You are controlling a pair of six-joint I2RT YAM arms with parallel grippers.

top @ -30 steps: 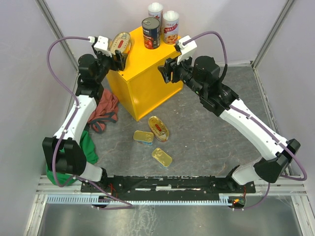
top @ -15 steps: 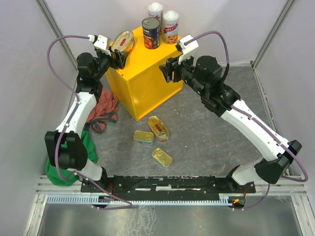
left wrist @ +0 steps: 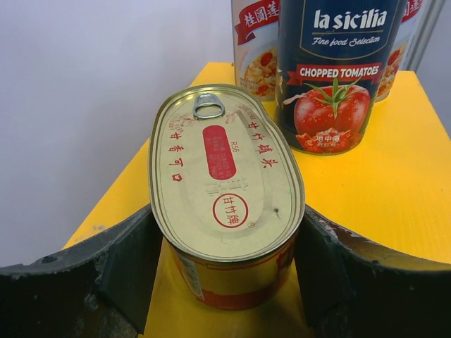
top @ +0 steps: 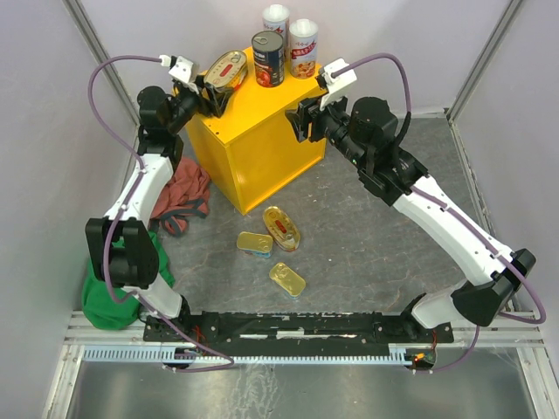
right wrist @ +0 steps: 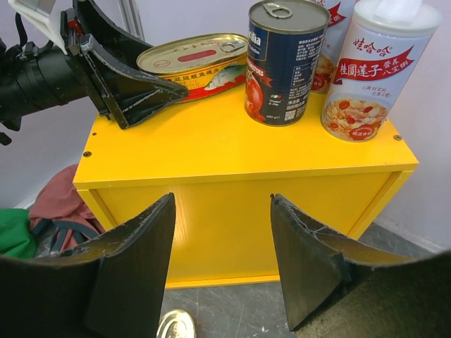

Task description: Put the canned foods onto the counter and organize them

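At the left edge of the large bright yellow cube-shaped box [top: 253, 157], the left gripper [left wrist: 229, 225] pinches an oval gold tin [left wrist: 222, 176] with red print, one finger against each long side. Whether the tin's base touches the top, I cannot tell. A dark round tomato can [top: 268, 58] and two tall white-topped cylinders with red labels [top: 303, 48] cluster toward the top's far corner. The right gripper [right wrist: 222, 218] hovers spread and empty before the box's side face. On the grey stone-patterned floor [top: 367, 253], near the box, lie another oval gold tin [top: 281, 227] and two rectangular gold tins [top: 254, 242].
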